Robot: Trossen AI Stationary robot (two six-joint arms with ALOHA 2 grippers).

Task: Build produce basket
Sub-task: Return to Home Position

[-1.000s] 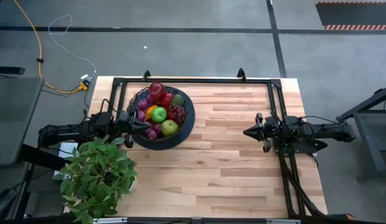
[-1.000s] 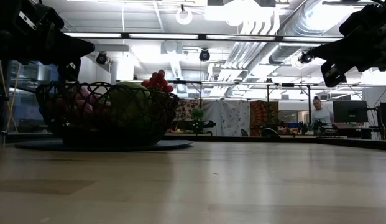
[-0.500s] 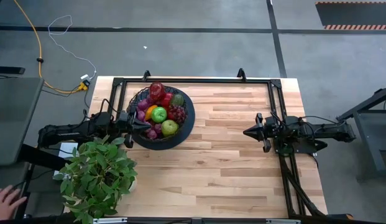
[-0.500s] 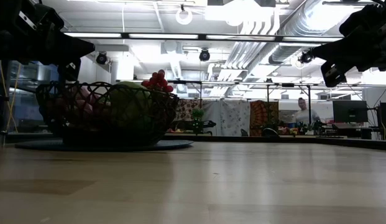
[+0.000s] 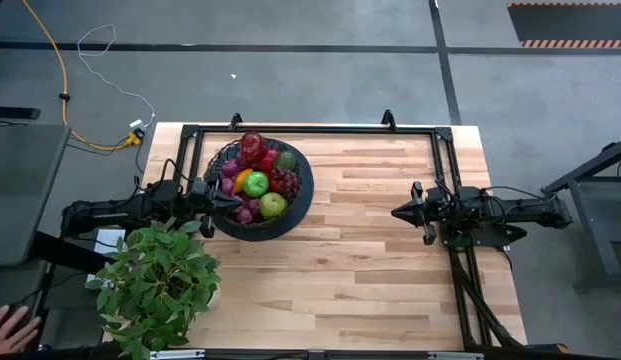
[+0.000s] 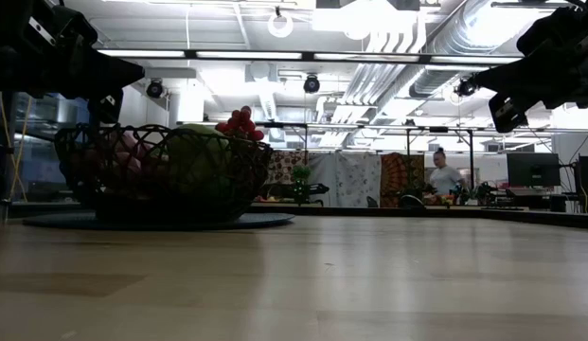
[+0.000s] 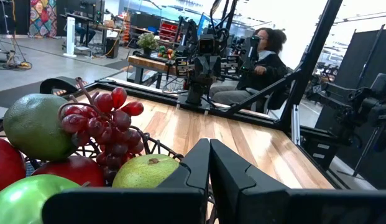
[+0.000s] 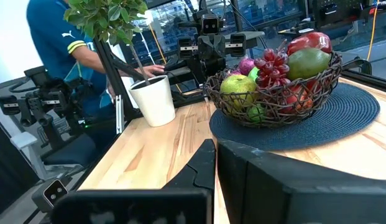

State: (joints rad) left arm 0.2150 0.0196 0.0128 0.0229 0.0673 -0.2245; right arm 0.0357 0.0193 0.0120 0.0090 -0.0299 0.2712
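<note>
High view: the large round black wire-mesh basket [image 5: 222, 155] is being shown upright on a dark round woven mat [image 5: 302, 200], on the left arm's side of the light wooden table [image 5: 390, 270]. Its mouth is facing up and, being circular, it is showing no long axis. The toy fruits and vegetables [image 5: 256, 182] are lying heaped inside it. No loose piece is being seen on the boards, so loading is probably finished. The left gripper [image 5: 236, 199] is being held closed and empty at the basket's rim. The right gripper [image 5: 396, 212], likewise closed and empty, is being held well apart.
</note>
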